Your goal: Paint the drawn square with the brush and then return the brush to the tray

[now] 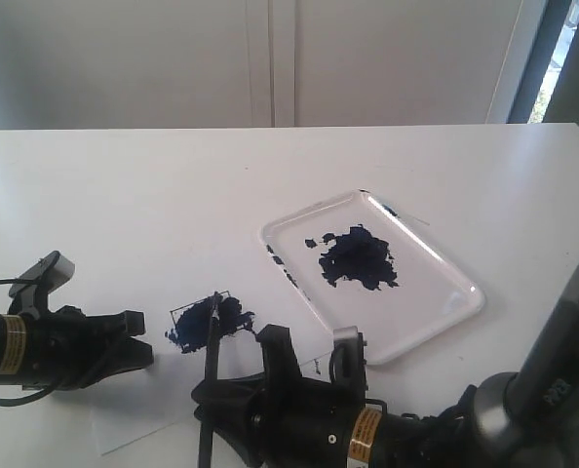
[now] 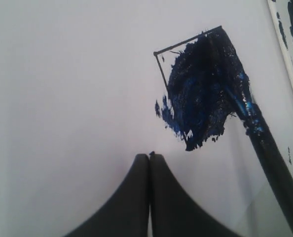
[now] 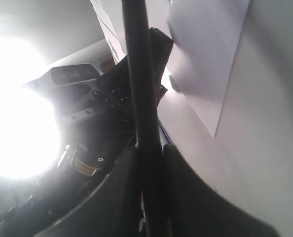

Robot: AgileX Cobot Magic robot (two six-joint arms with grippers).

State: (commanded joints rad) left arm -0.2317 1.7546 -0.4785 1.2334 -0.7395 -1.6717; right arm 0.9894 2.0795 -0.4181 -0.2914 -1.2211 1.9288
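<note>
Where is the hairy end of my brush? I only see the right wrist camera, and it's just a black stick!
Observer: The left wrist view shows the brush tip lying on the drawn square.
Operator: Is the square all blue?
Observer: No, one corner is bare white, and paint spills past one edge.
Operator: Where's the tray?
Observer: In the exterior view, the tray sits right of the paper, apart from the brush.

The small black-outlined drawn square [image 2: 201, 89] is smeared with ragged dark blue; the glossy white rounded plastic tray [image 1: 418, 304] is blotched dark blue centrally; the long black-handled paintbrush [image 2: 271, 158] is flecked bright blue
</note>
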